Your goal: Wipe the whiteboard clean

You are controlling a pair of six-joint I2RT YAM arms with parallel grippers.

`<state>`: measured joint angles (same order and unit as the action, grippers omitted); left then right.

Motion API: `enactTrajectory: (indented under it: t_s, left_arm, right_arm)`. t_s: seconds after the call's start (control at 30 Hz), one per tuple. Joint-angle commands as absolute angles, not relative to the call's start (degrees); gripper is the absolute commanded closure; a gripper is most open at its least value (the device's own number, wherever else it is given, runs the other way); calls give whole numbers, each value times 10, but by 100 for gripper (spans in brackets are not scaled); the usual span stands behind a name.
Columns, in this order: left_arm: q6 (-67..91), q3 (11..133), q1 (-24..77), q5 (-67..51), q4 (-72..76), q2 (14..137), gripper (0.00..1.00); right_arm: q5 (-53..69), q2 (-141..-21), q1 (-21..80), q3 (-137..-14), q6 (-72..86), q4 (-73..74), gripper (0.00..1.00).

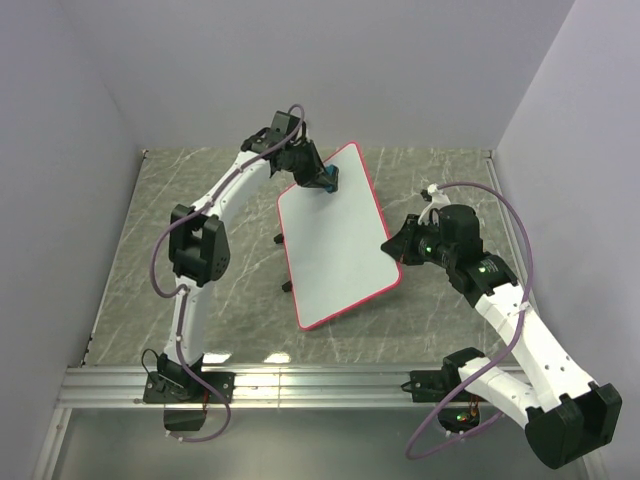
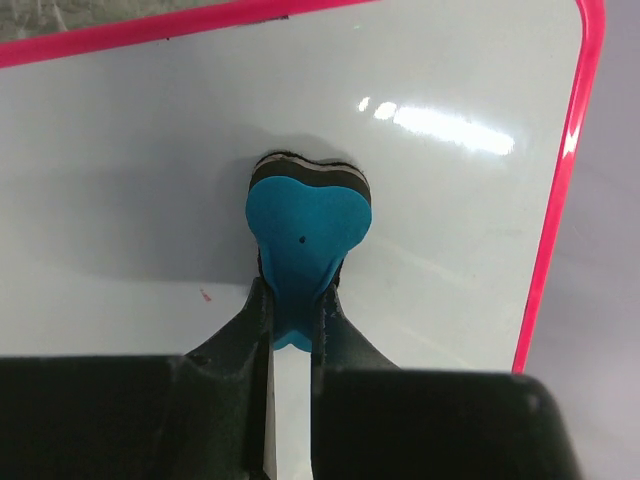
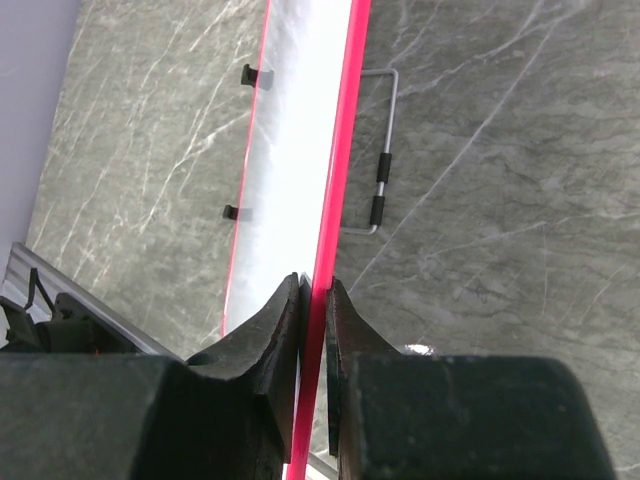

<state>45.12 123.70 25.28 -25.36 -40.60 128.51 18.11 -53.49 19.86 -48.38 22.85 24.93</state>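
Whiteboard [image 1: 335, 240] sits mid-surface between the two arms, turned diagonally and tilted up rather than flat. It has a pink-red frame. Two small black feet [image 1: 284, 262] are on its left long edge, down toward the grey marble surface [image 1: 200, 200].

Right claw [image 1: 397, 246] is at the board's right long edge near the near corner. In the right wrist view the claw [image 3: 315, 300] is pressed together on the pink frame, one finger on each face, with the board [image 3: 290, 130] seen edge-on. A bent wire stand [image 3: 385, 150] with black sleeves shows just beside the board's back side over the surface; can't tell if it is attached.

Left claw [image 1: 325, 180] is near the middle of the board's far edge, reaching over it. In the left wrist view the claw [image 2: 295, 300] pinches the narrow end of a small blue eraser [image 2: 308, 225]. The eraser is heart-ish in shape, with a dark and light layered pad underneath touching the white face [image 2: 150, 150]. A tiny pink-red speck [image 2: 205, 295] is on the board left of the fingers. The rest of the board face in that view is white, with a glare streak near the right frame.
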Motion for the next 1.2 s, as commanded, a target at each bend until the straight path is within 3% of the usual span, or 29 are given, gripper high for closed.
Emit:
enactTrajectory:
  t_s: [0.0, 0.53, 0.97, 1.1, 1.17]
  left_arm:
    - [455, 1231, 250, -264, -387, 1266, 100]
    - [431, 1053, 234, -167, -394, 1202, 100]
    - [408, 1152, 186, -116, -470, 1123, 100]
    - [393, 1122, 163, -84, -494, 1079, 100]
    - [381, 1076, 150, -54, -501, 1046, 100]
  right_arm:
    - [206, -541, 224, -466, 178, 271, 100]
    - [203, -537, 229, -466, 178, 271, 100]
    - [192, -533, 230, -475, 178, 280, 100]
    - [192, -532, 230, -477, 178, 282, 85]
    - [189, -529, 230, -479, 178, 284, 67]
